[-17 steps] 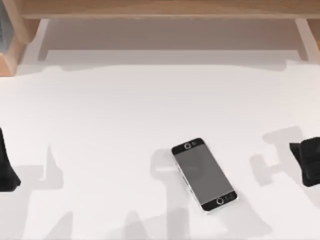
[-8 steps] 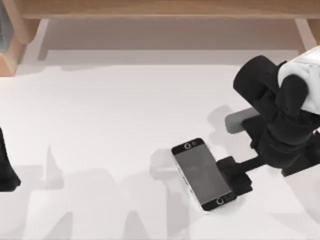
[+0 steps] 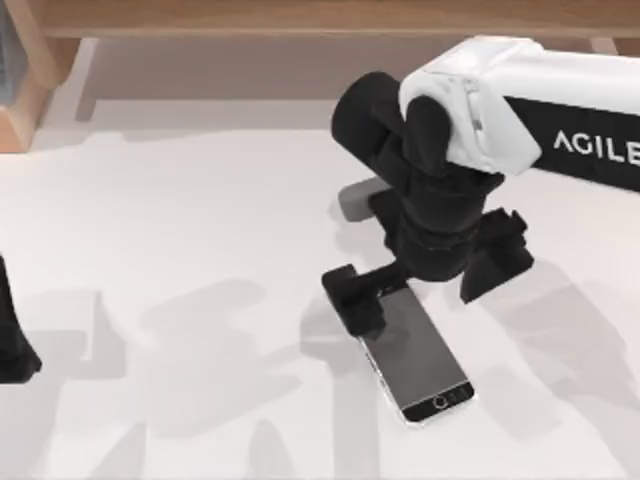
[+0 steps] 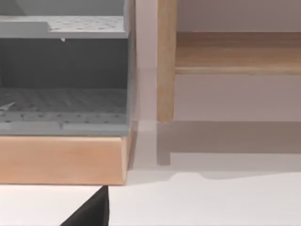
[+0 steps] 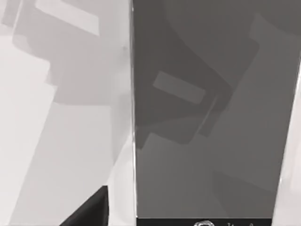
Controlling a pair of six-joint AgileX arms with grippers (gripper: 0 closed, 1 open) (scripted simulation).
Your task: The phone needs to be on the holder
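The phone (image 3: 420, 362) lies flat on the white table, screen up, at the front right of centre, with its near black band and round button showing. My right gripper (image 3: 420, 278) hangs over the phone's far end and hides it. It is open, with one finger (image 3: 350, 298) left of the phone and the other (image 3: 495, 258) to its right. The phone's grey screen (image 5: 207, 117) appears close up in the right wrist view, with a dark fingertip (image 5: 89, 213) at its side. The holder is out of view. My left gripper (image 3: 12, 335) rests at the table's left edge.
A wooden shelf frame (image 3: 320, 20) runs along the back of the table. In the left wrist view a grey perforated unit (image 4: 63, 84) sits in a wooden frame (image 4: 61, 160). White tabletop (image 3: 200, 220) stretches left of the phone.
My right arm has swung in from the right edge and leftward until its gripper is over the phone's far end. The phone and my left arm have not moved.
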